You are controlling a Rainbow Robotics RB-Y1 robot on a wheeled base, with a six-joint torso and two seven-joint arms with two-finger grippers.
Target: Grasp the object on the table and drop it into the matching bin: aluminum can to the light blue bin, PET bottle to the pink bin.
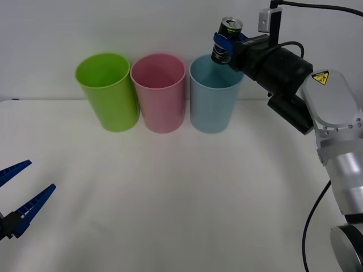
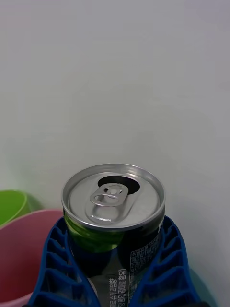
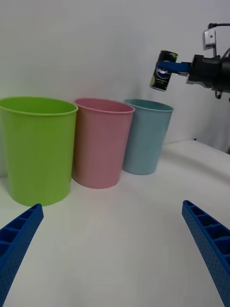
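Front view shows the right gripper (image 1: 226,42) clamping the aluminum can (image 1: 227,39) above the light blue bin (image 1: 213,102). Centre it over the opening before releasing. Left gripper (image 1: 22,195) waits wide open, near left.

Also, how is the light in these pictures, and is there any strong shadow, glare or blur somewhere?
Front view: soft, even light; the white table carries only faint shadows under the tall light blue plastic bin. Right wrist view: the small dark aluminum can in the right pincer is sharp, its silver top mildly shiny, no harsh glare. Left wrist view: the open left pincer fingers look slightly soft at the edge.
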